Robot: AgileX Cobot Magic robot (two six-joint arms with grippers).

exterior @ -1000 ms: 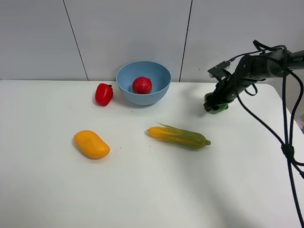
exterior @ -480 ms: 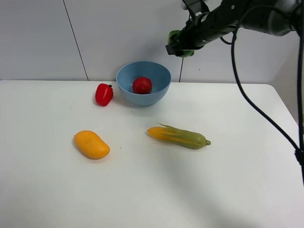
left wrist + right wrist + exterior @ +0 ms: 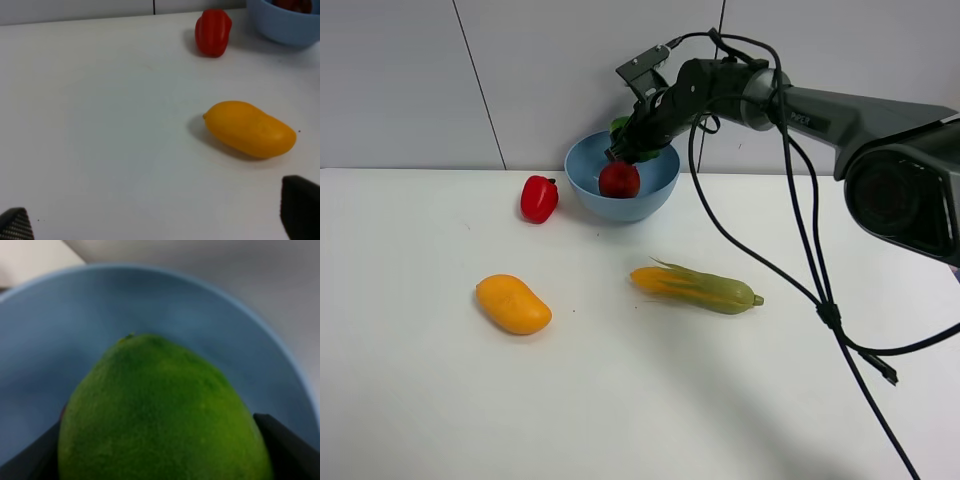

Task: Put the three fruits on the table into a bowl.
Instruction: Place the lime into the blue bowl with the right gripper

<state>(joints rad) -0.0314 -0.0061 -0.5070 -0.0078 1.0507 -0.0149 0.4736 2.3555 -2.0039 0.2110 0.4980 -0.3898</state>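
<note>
One fruit, the pomegranate, already lies in the bowl. We have the right end effector clamped on the lime, poised just above the bowl's hollow, so the second deposit is the step in hand. Next, we judge, it need only part its jaws and let the lime drop beside the pomegranate. The mango lies on the worktop, near the left end effector, which is spread wide and empty.
</note>
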